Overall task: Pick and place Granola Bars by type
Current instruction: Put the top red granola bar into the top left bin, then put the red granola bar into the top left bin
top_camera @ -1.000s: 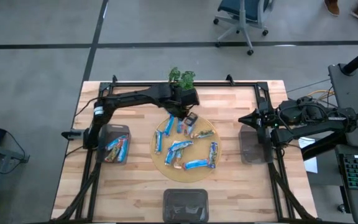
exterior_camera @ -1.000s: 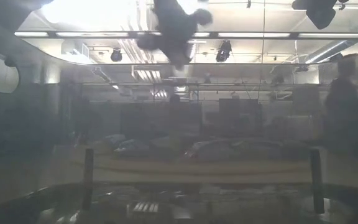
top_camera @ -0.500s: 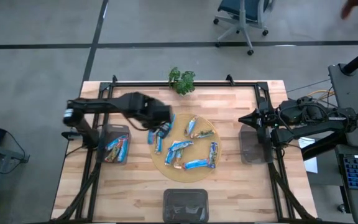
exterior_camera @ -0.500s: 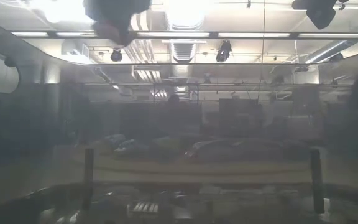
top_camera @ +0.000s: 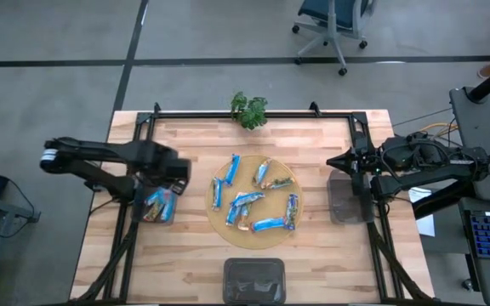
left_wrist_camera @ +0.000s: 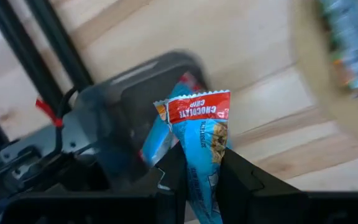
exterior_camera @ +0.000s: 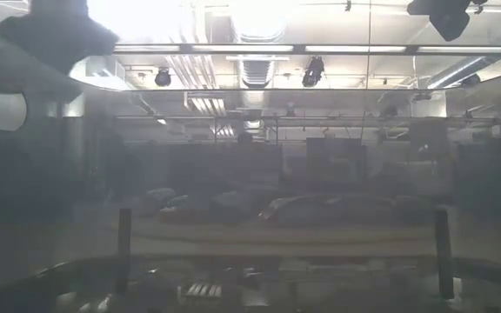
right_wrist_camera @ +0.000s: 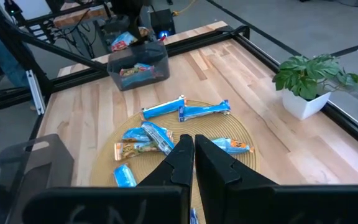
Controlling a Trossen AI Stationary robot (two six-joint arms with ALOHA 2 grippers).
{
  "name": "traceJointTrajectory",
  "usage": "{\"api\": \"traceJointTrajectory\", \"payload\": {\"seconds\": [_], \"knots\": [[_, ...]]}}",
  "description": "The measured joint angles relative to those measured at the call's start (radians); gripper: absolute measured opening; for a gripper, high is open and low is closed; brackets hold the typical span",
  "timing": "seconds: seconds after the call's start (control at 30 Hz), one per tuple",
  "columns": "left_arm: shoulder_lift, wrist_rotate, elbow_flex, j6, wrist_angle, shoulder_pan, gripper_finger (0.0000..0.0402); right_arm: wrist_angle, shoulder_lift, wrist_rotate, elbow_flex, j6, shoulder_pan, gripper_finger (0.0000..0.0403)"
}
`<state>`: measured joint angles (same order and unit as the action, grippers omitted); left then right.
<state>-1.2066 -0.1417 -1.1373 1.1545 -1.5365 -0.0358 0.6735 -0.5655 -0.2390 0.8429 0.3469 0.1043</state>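
Note:
Several granola bars (top_camera: 253,202), mostly blue, lie on a round tan mat (top_camera: 217,212) at the table's middle. More bars (top_camera: 158,202) lie in a grey bin (top_camera: 145,183) at the table's left. My left gripper (top_camera: 167,172) hangs above that bin, pointing down, shut on a blue bar with a red end (left_wrist_camera: 197,134). The right wrist view shows this bar (right_wrist_camera: 125,41) above the bin (right_wrist_camera: 138,67). My right gripper (right_wrist_camera: 193,149) is shut on nothing and waits at the right side, over the bin (top_camera: 344,200) there. My left gripper pinches the bar's blue middle part (left_wrist_camera: 199,163) between its two fingers (left_wrist_camera: 238,177), which lie across the bar. The fingers come from above, pointing down. The bar sticks out below the fingertips with its red end (left_wrist_camera: 199,107) lowest, clear of the bin underneath.
A third grey bin (top_camera: 253,276) stands at the table's near edge. A small potted plant (top_camera: 249,109) stands at the far edge. A black rail frame (top_camera: 228,115) runs along the table's sides. Bare wood lies between the mat and the bins.
My left gripper has carried the bar from the mat's far side, near the plant, toward the table's left edge and a little nearer. It has sunk slightly and rolled. It now hangs over the left bin, still shut on the bar.

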Motion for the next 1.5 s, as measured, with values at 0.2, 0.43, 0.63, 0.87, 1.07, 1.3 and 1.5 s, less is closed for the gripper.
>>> {"api": "traceJointTrajectory", "payload": {"seconds": [0.2, 0.43, 0.63, 0.87, 1.07, 1.3, 1.5], "knots": [[0.112, 0.058, 0.155, -0.059, 0.007, 0.0, 0.0048, 0.0, 0.0, 0.0, 0.0, 0.001, 0.0, 0.0009], [0.137, 0.08, 0.215, -0.181, 0.075, 0.001, 0.0049, 0.0, 0.0, 0.0, 0.0, 0.002, 0.0, 0.0009], [0.125, 0.079, 0.227, -0.283, 0.118, 0.001, 0.0065, 0.0, 0.0, 0.0, 0.0, 0.002, 0.0, 0.0009], [0.115, 0.08, 0.279, -0.316, 0.115, 0.001, 0.0131, -0.001, -0.001, 0.0, 0.0, 0.002, 0.0, 0.0009], [0.115, 0.138, 0.324, -0.274, 0.113, 0.001, 0.0166, -0.001, -0.001, 0.0, 0.0, 0.016, 0.0, 0.0009], [0.114, 0.204, 0.303, -0.267, 0.113, 0.001, 0.0165, -0.002, -0.014, 0.0, 0.0, 0.013, 0.0, 0.0009], [0.114, 0.207, 0.229, -0.287, 0.118, 0.001, 0.0132, -0.003, -0.03, 0.0, 0.0, 0.013, 0.0, 0.0009]]}}
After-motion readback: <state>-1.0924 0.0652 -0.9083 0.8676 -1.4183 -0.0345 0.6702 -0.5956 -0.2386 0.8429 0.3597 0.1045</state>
